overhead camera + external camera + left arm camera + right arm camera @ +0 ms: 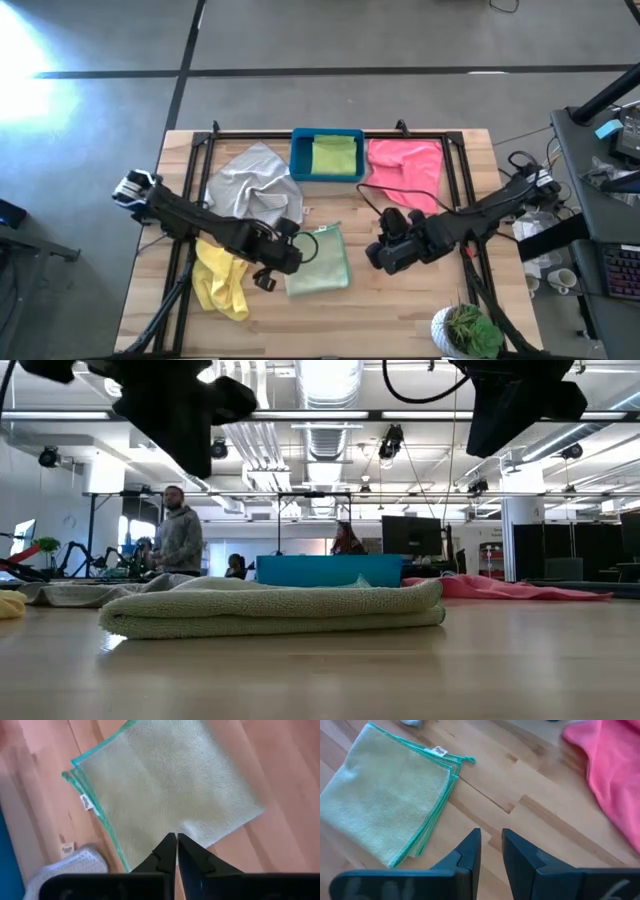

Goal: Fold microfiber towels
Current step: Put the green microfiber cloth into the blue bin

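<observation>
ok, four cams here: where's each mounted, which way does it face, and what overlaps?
High: overhead, straight down on the table; both arms show.
Low: table height, level across the sage towel into the room; both arms hang in from above.
Left wrist: down past the shut left gripper at the towel.
Right wrist: down past the right gripper, slightly parted, holding nothing, over bare wood; pink towel at the edge.
Shared: all four see the sage towel.

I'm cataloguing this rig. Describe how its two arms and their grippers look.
Both arms are dark, nearly black, jointed links with a pale grey-white block at each base. The left gripper ends in two slim black tapered fingers. The right gripper has two broader black wedge-shaped fingers. A black cable loops by the right arm.
</observation>
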Action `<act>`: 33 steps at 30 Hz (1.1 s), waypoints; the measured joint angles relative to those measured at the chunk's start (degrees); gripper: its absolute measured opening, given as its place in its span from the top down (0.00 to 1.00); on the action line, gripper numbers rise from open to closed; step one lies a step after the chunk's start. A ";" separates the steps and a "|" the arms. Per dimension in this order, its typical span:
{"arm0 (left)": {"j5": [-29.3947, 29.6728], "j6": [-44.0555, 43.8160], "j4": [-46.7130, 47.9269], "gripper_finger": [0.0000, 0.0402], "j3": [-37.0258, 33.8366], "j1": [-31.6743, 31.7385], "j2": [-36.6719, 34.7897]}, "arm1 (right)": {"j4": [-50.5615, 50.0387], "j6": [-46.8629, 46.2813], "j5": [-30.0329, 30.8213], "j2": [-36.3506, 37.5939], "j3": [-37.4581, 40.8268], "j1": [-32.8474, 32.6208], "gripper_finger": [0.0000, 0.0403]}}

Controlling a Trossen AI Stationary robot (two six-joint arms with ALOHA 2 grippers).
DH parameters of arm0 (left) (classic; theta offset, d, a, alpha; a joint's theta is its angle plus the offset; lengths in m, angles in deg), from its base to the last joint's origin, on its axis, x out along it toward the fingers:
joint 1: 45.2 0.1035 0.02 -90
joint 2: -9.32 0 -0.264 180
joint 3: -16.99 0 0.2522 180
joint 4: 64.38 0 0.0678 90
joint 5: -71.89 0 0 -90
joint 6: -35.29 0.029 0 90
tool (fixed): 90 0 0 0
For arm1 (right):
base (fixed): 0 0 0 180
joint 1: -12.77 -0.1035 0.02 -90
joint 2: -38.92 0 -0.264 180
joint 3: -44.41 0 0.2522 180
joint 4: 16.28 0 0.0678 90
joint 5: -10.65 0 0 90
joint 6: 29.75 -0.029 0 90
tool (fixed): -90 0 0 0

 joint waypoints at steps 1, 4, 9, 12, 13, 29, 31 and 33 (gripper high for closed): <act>0.03 -0.60 0.51 0.99 -0.02 -0.01 -0.59 | -0.14 1.02 -0.04 0.38 -0.15 0.22 0.83; 0.67 -2.71 2.46 0.96 -0.02 -0.02 -2.89 | -0.30 4.00 0.00 1.98 -0.17 1.11 0.83; 4.55 -7.51 5.87 0.81 0.07 0.05 -4.83 | -2.04 8.03 0.02 6.02 -0.17 3.17 0.83; 5.13 -13.07 6.77 0.71 0.07 0.44 -5.62 | -2.59 11.98 0.09 8.65 -0.17 4.74 0.83; 5.17 -16.18 7.39 0.68 0.07 0.72 -5.75 | -2.93 13.47 0.12 9.48 -0.17 5.23 0.83; 1.89 -46.52 14.72 0.60 -12.29 1.84 -9.11 | -4.46 25.43 0.90 27.93 11.91 12.04 0.83; 1.26 -49.52 11.82 0.60 -14.80 1.84 -10.08 | -0.31 25.50 -0.85 30.27 15.68 12.16 0.83; 0.78 -51.78 7.68 0.60 -17.19 1.92 -10.88 | 4.65 25.99 -2.97 32.07 19.32 12.27 0.83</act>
